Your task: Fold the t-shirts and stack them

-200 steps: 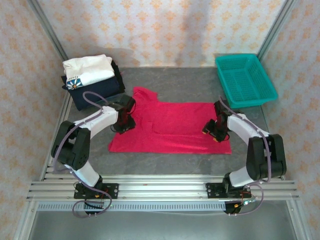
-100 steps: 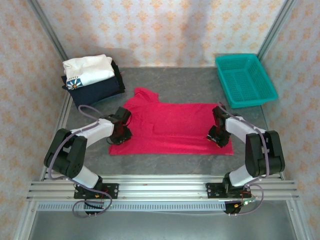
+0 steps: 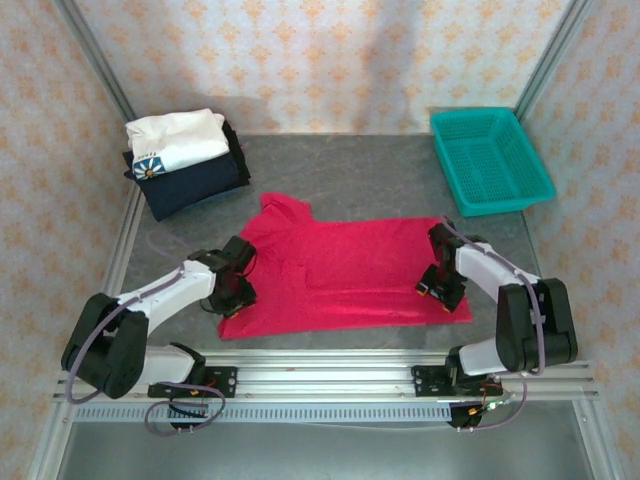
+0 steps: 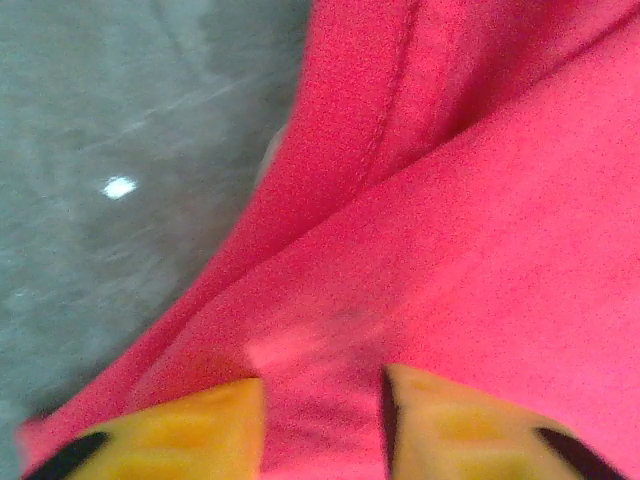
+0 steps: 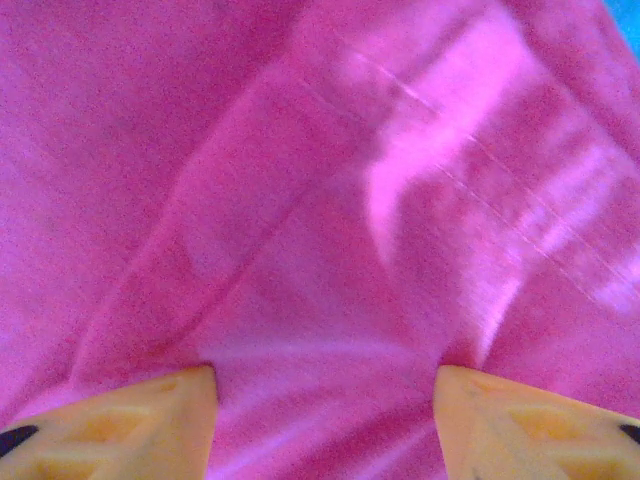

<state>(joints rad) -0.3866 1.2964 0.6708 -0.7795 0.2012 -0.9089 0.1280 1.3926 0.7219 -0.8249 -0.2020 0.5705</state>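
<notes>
- left wrist view: the left gripper (image 4: 322, 420) sits down on the red t-shirt (image 4: 480, 230), yellow fingertips a little apart with cloth in the gap; whether it pinches the cloth i cannot tell.
- right gripper (image 5: 325, 410): jaws spread wide over the same shirt, wrinkled cloth between them.
- the red t-shirt lies spread on the grey table (image 3: 360, 165), one gripper at each side edge.
- beyond the shirt's left end, a folded white t-shirt (image 3: 175, 135) rests on a navy t-shirt (image 3: 195, 182).
- beyond its right end stands a teal basket (image 3: 490, 160).
</notes>
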